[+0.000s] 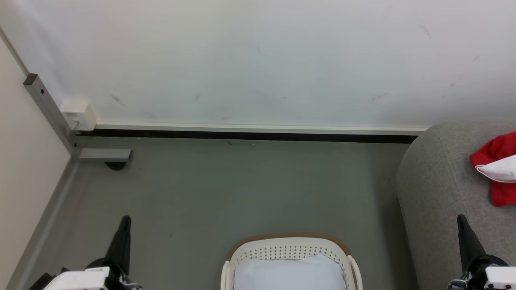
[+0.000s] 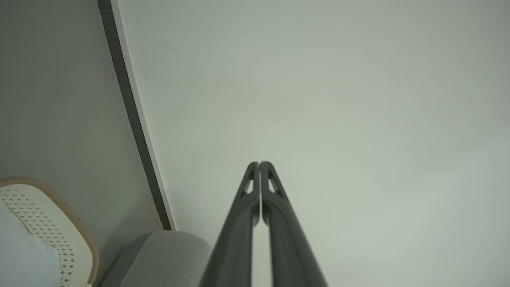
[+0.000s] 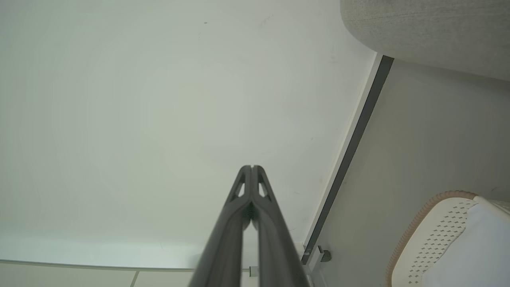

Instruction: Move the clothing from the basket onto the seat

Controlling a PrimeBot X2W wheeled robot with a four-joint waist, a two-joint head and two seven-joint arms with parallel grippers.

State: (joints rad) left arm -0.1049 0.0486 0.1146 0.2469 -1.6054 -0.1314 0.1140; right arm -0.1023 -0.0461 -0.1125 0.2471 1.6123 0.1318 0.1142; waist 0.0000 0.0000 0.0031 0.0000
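Already, clothing lies approx. near-to-far on seat.

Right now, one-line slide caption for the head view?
Red clothing lies on the seat; basket holds a pale pad; left gripper and right gripper shut.

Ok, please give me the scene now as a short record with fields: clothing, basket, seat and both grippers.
clothing: red and white, lying on the seat, cut by the head view's right edge
seat: grey, at right
basket: on the floor, bottom centre, partly out of frame
basket contents seen: pale pad
left gripper: shut, holding nothing
right gripper: shut, holding nothing
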